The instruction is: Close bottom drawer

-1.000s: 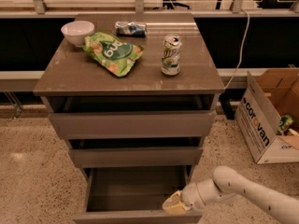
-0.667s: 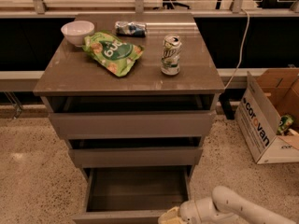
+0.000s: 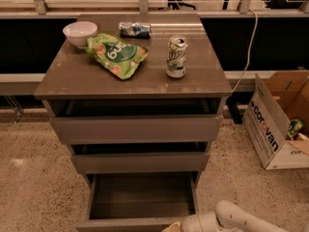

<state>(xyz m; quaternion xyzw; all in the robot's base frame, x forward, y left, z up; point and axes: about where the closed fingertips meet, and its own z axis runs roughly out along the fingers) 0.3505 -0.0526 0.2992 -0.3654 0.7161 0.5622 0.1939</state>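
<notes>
The bottom drawer (image 3: 140, 196) is the lowest of three grey-brown drawers and stands pulled far out, its bare dark-grey inside showing. Its flat front (image 3: 120, 224) lies at the bottom edge of the view. My gripper (image 3: 176, 227) is at the very bottom of the view, at the right part of that front, mostly cut off by the frame edge. The white arm (image 3: 231, 219) reaches in from the lower right. The middle drawer (image 3: 140, 161) and the top drawer (image 3: 137, 128) above stand slightly open.
On the cabinet top (image 3: 72, 79) are a white bowl (image 3: 79, 34), a green chip bag (image 3: 117, 55), a soda can (image 3: 176, 57) and a lying blue packet (image 3: 134, 29). An open cardboard box (image 3: 277, 124) stands on the floor at the right.
My gripper and arm have moved down and leftward, from inside the drawer's right side to its front edge at the bottom of the view. The drawer looks unmoved.
</notes>
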